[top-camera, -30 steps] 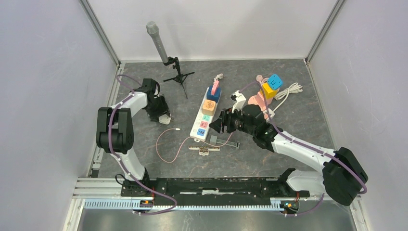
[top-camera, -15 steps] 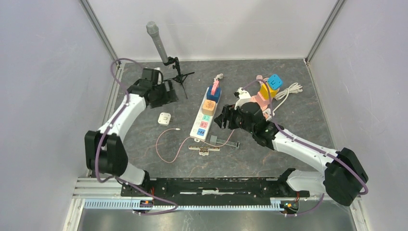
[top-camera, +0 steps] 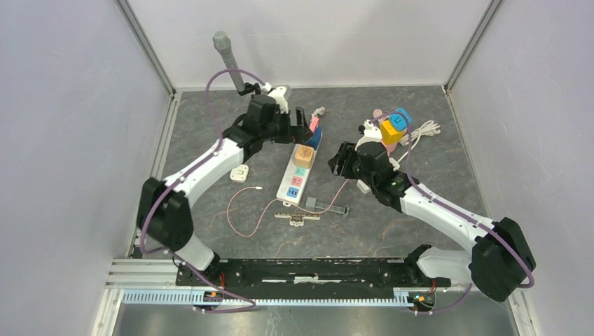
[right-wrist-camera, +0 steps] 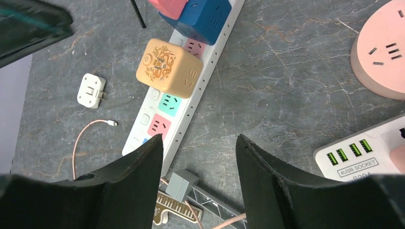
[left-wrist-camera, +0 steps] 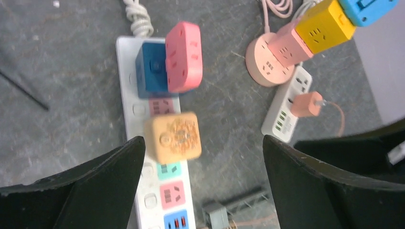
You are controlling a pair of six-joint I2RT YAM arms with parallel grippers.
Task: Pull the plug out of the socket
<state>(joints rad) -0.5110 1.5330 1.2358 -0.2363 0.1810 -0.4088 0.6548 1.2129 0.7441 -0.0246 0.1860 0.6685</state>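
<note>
Left wrist view: left end effector [left-wrist-camera: 203,143] is wide open and empty above the tan plug [left-wrist-camera: 173,137] on the socket strip [left-wrist-camera: 128,95]. Right end effector [right-wrist-camera: 200,139] is open, empty too.

Bright, diffuse light left only faint shadows. The left wrist view was blurred, the tan cube plug [left-wrist-camera: 173,137] smeared; the right wrist view sharp.
</note>
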